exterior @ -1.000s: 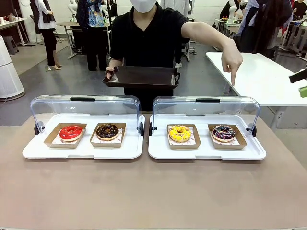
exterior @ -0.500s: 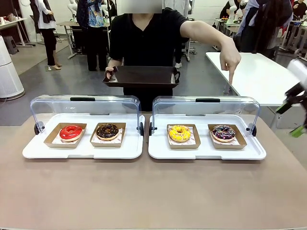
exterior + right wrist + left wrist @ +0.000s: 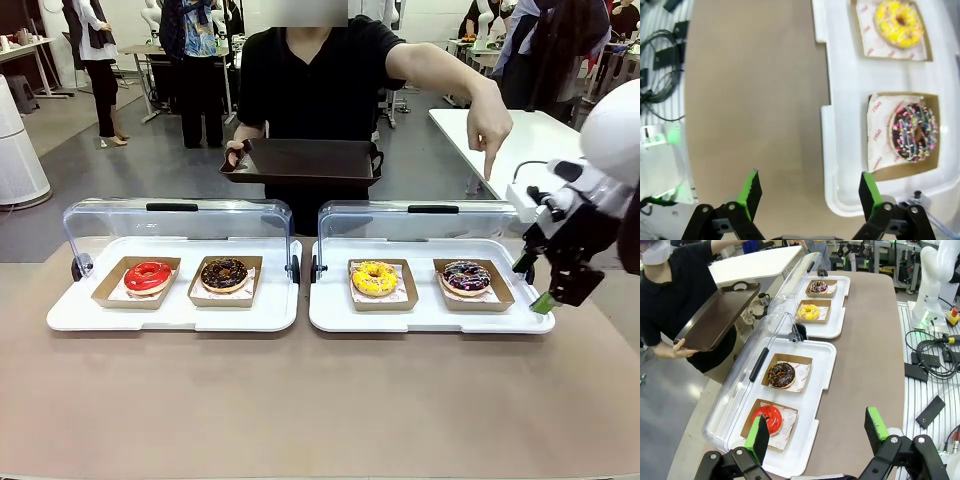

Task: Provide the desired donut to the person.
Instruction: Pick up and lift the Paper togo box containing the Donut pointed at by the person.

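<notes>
Right tool (image 3: 532, 283), jaws apart, hangs just beside the right tray (image 3: 430, 318), where the pointed-at sprinkled donut (image 3: 467, 276) sits in its cardboard box (image 3: 497, 297): likely soft, light, sticky, so best gripped by the box rim.

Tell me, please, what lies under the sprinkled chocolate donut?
White printed paper in a brown cardboard box, on the white tray. The donut hides the paper's middle.

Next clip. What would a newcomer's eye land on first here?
The person's hand pointing down toward the sprinkled chocolate donut, which sits at the right end of the right white tray. Next, the right gripper, open, hovering beside that tray's right edge, and the dark serving tray the person holds at the far side.
</notes>
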